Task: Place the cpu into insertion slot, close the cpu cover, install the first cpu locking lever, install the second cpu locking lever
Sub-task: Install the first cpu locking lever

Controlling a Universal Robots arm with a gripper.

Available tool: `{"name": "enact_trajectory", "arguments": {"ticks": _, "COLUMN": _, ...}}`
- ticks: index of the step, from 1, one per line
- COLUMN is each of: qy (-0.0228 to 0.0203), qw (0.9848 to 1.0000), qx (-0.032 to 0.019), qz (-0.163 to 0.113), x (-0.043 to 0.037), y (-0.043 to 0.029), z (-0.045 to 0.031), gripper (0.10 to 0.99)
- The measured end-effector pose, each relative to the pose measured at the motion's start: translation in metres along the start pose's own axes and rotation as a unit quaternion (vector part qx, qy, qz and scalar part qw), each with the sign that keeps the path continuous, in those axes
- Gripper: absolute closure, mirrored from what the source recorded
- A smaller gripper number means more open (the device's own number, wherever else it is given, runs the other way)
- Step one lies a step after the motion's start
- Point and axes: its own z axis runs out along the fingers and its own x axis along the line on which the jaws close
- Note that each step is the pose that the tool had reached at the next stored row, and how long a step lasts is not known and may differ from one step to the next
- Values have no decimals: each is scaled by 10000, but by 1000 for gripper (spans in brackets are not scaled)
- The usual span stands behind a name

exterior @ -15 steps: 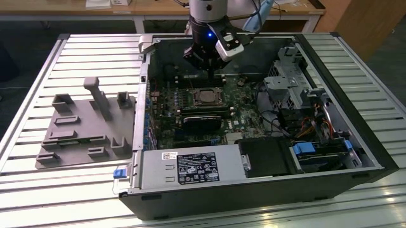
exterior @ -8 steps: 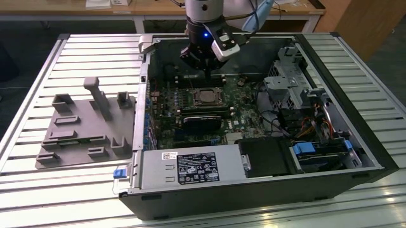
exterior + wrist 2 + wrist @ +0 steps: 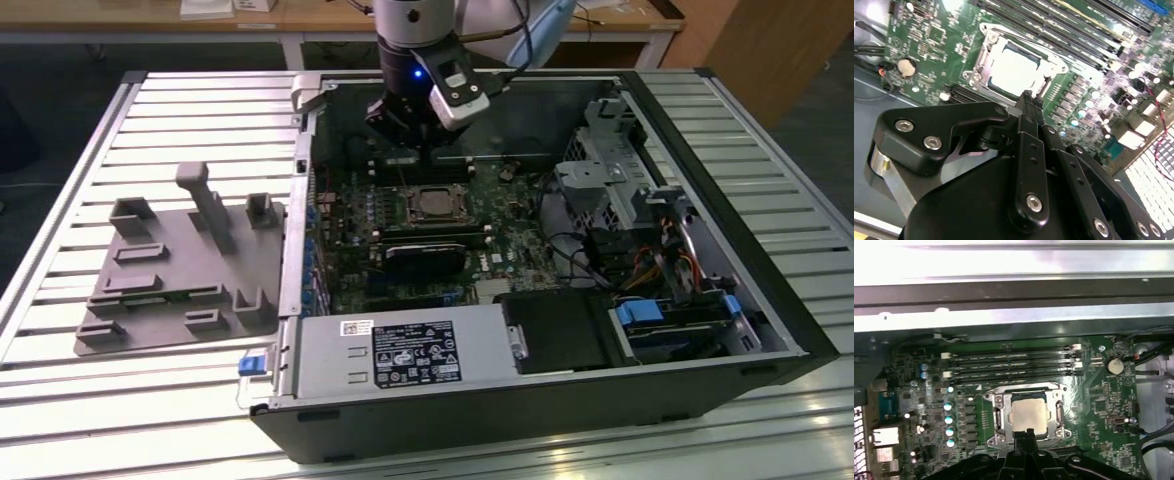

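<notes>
While the arm hangs over the open machine, you have the slatted metal bench point(image 3: 160, 110) carrying everything: the computer case point(image 3: 747, 330) lies on its side with its panel off, and a grey fixture tray point(image 3: 160, 290) sits beside it toward the exterior view's left, apart from the case wall. Inside the case you can see the green motherboard point(image 3: 514, 240), with a silver power supply box point(image 3: 387, 350) along the near edge. Your hand point(image 3: 1026, 97) is down inside the case, just above the board at the edge of the socket; in both wrist views its two narrow fingers are pressed together with nothing visible between them. Four long black memory slots point(image 3: 1014, 365) run along the far side of the socket from the hand. You will find the cpu cover point(image 3: 998, 415) lying flat, framing the chip through its window. Beneath it is the insertion slot point(image 3: 1008, 415), and the cpu point(image 3: 1028, 412) is seated in it, silver top up. Whether the locking levers are latched you cannot tell.
</notes>
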Motion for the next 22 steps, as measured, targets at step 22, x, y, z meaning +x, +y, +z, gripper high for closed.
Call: {"name": "enact_trajectory", "arguments": {"ticks": 22, "qy": 10, "qw": 9999, "qx": -135, "qz": 47, "x": 390, "y": -36, "z": -27, "gripper": 984}}
